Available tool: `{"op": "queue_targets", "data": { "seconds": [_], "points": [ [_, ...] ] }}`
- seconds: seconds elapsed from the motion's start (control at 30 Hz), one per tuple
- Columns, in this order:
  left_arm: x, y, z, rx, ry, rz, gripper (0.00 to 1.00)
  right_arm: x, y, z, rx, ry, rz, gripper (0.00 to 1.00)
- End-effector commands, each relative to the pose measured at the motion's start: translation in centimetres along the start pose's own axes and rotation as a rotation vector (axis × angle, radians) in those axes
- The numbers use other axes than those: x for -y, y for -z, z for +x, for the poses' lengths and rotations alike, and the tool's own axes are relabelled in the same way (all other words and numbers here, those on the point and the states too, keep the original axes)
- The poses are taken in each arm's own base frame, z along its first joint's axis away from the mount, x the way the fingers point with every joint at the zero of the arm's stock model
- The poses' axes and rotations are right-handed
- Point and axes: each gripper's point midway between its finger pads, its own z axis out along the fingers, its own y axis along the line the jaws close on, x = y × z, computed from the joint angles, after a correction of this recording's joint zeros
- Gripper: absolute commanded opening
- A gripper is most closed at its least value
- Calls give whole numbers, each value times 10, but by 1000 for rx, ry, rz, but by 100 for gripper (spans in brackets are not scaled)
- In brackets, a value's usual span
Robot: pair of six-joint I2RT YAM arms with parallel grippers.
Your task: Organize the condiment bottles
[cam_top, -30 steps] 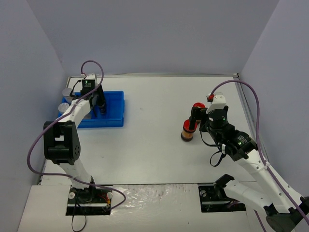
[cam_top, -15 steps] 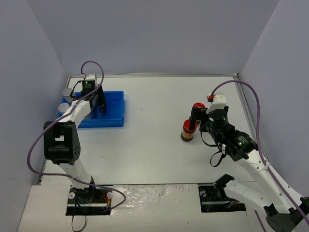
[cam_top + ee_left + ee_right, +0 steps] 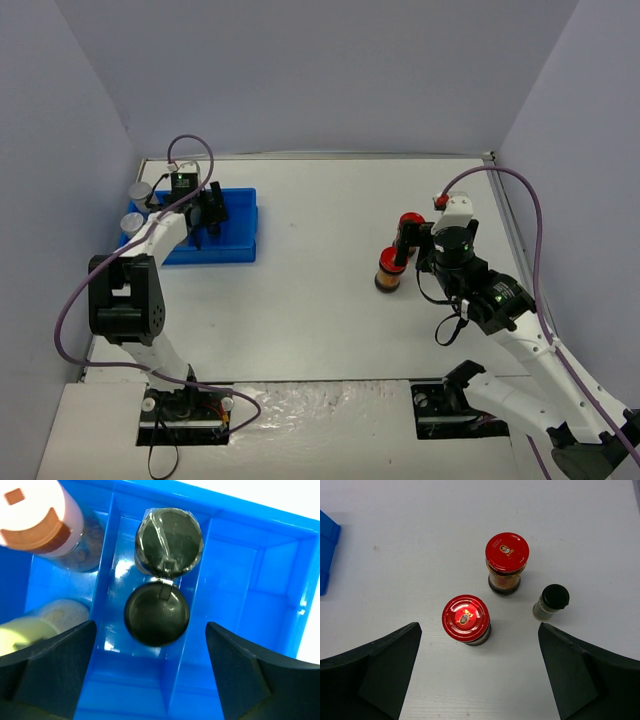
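Note:
In the left wrist view, two black-capped condiment bottles (image 3: 156, 614) (image 3: 169, 541) stand one behind the other in the middle compartment of the blue tray (image 3: 280, 580). A pink-capped bottle (image 3: 37, 515) and a yellow-green-capped one (image 3: 30, 630) fill the compartment to their left. My left gripper (image 3: 150, 675) hangs open over the tray (image 3: 235, 250), its fingers wide on either side of the nearer black cap, holding nothing. My right gripper (image 3: 477, 675) is open above two red-lidded bottles (image 3: 466, 618) (image 3: 507, 551) and a small black-capped bottle (image 3: 554, 597) on the white table.
Two pale-lidded jars (image 3: 139, 192) (image 3: 131, 222) stand inside the tray's left side. The tray's right compartment (image 3: 235, 610) holds nothing. The red-lidded bottles (image 3: 389, 268) sit right of centre on the table, and grey walls close in both sides.
My left gripper has opened and let go of the black-capped bottle, which now stands in the tray's middle compartment. The right gripper has shifted slightly over the red-lidded bottles.

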Motion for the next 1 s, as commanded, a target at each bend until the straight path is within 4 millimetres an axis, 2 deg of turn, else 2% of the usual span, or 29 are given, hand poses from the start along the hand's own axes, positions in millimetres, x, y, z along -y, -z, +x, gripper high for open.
{"op": "queue_targets", "data": {
  "seconds": [0.0,0.1,0.33,0.53,0.67,0.7,0.8,0.97],
  "points": [
    [10,44,-56,154,30,32,89,12,7,-39,137,-101,75,100],
    [20,72,-66,179,40,74,93,34,6,-37,128,-118,213,100],
    [37,131,-66,195,20,152,97,57,-17,-12,7,-152,363,100],
    [50,173,-37,154,-47,239,97,90,-42,25,-145,-205,458,100],
    [60,195,-13,132,-105,286,97,105,-58,50,-246,-220,491,99],
    [61,206,-7,137,-122,304,97,110,-62,57,-271,-227,499,98],
    [66,223,2,157,-148,340,97,116,-72,70,-322,-240,488,96],
    [67,229,16,156,-158,354,97,128,-90,89,-374,-287,468,93]
  ]
}}
